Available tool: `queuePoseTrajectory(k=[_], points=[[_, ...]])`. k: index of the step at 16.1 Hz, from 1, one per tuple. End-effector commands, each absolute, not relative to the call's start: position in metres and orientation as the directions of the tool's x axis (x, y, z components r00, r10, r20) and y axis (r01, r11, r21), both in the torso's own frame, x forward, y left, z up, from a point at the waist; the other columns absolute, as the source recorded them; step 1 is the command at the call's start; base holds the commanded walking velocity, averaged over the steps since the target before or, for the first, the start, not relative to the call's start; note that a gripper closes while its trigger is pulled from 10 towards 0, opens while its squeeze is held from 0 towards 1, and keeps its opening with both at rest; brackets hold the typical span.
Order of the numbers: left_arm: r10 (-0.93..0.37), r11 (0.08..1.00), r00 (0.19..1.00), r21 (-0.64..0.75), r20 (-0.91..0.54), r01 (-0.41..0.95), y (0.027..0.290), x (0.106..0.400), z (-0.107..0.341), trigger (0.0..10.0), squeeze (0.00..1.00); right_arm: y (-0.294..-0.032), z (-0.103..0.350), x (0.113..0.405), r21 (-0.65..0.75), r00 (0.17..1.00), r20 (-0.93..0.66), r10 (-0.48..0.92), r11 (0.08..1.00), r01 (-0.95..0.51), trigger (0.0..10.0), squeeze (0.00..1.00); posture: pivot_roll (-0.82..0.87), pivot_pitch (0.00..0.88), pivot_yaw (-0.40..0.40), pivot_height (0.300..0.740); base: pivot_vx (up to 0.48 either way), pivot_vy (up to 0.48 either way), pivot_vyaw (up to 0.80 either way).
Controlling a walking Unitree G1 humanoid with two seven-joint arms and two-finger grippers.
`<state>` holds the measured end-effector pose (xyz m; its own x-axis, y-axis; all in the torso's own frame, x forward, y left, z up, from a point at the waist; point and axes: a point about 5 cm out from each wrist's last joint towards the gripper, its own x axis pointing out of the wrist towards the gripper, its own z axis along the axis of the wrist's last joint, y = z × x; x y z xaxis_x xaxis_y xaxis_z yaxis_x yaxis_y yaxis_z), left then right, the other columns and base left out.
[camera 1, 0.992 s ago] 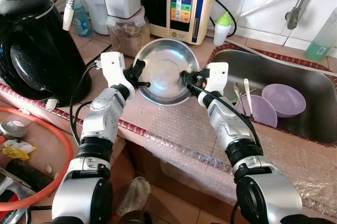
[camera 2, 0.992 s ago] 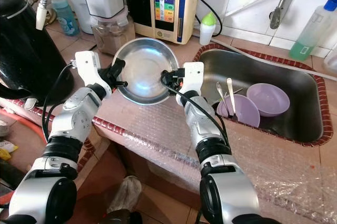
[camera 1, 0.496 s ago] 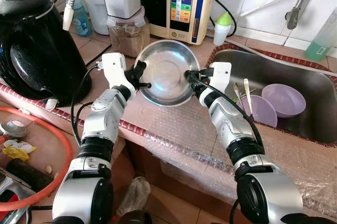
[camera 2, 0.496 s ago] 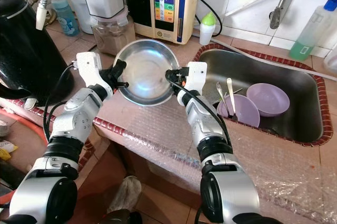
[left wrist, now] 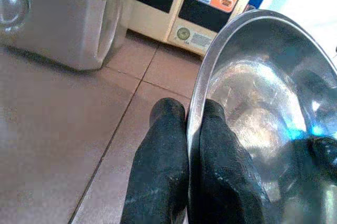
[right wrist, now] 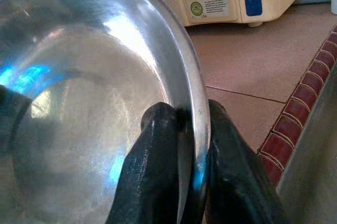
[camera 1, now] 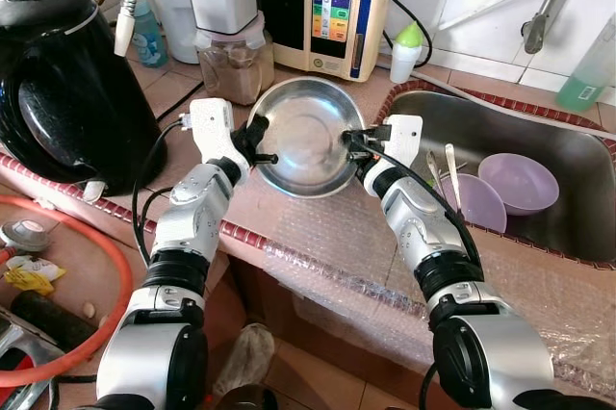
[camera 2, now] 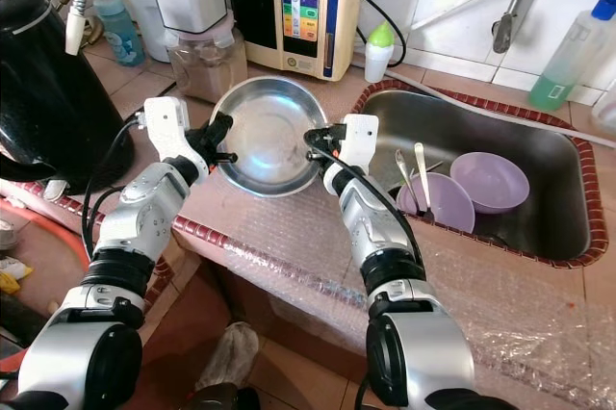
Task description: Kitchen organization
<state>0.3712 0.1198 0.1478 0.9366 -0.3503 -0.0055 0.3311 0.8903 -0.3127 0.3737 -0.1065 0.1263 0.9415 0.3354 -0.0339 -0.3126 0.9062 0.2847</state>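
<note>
Pinching opposite rims, our left hand (camera 1: 262, 151) and right hand (camera 1: 348, 143) share the round steel bowl (camera 1: 304, 133), keeping it tipped up between them.

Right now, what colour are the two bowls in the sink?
Purple bowls, clearest in the left eye view.

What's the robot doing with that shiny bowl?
The robot is holding a shiny metal bowl with both arms above the tiled counter. Its left pincer pinches one side of the rim and its right pincer pinches the opposite side, one finger inside and one outside. The bowl looks empty. Beside it on the robot's right is the sink, with two purple bowls and some cutlery in it.
</note>
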Motion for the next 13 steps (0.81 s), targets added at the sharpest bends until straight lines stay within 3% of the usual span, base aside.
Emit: queuePoseTrajectory(k=[1, 6, 7, 8, 9, 13], points=[[-0.391, 0.874, 0.918, -0.283, 0.074, 0.395, 0.111, 0.374, 0.165, 0.0, 0.0, -0.112, 0.121, 0.374, 0.297, 0.951, -0.08, 0.3, 0.917, -0.265, 0.0, 0.0, -0.02, 0.0, 0.042, 0.74, 0.0, 0.0, 0.0], [-0.389, 0.88, 0.919, -0.266, 0.068, 0.393, 0.11, 0.374, 0.165, 0.0, 0.0, -0.114, 0.122, 0.376, 0.309, 0.958, -0.077, 0.277, 0.92, -0.241, 0.0, 0.0, -0.02, 0.0, 0.045, 0.74, 0.0, 0.0, 0.0], [-0.397, 0.883, 0.916, -0.248, 0.061, 0.399, 0.11, 0.374, 0.165, 10.0, 0.0, -0.116, 0.124, 0.376, 0.317, 0.963, -0.066, 0.261, 0.921, -0.227, 0.0, 0.0, -0.02, 0.0, 0.046, 0.74, 0.0, 0.0, 0.0], [-0.401, 0.881, 0.914, -0.249, 0.06, 0.402, 0.109, 0.374, 0.165, 10.0, 0.0, -0.118, 0.125, 0.377, 0.311, 0.967, -0.062, 0.246, 0.926, -0.215, 0.0, 0.0, -0.02, 0.0, 0.048, 0.74, 0.0, 0.0, 0.0], [-0.414, 0.871, 0.909, -0.265, 0.053, 0.413, 0.107, 0.373, 0.164, 10.0, 1.0, -0.119, 0.129, 0.378, 0.285, 0.973, -0.035, 0.229, 0.935, -0.21, 0.0, 0.0, -0.02, 0.0, 0.048, 0.74, 0.0, 0.0, 0.0], [-0.426, 0.869, 0.903, -0.256, 0.048, 0.424, 0.104, 0.372, 0.162, 10.0, 1.0, -0.127, 0.143, 0.383, 0.279, 0.988, 0.031, 0.15, 0.948, -0.153, 0.0, 0.0, -0.02, 0.0, 0.054, 0.74, 0.0, 0.0, 0.0]])
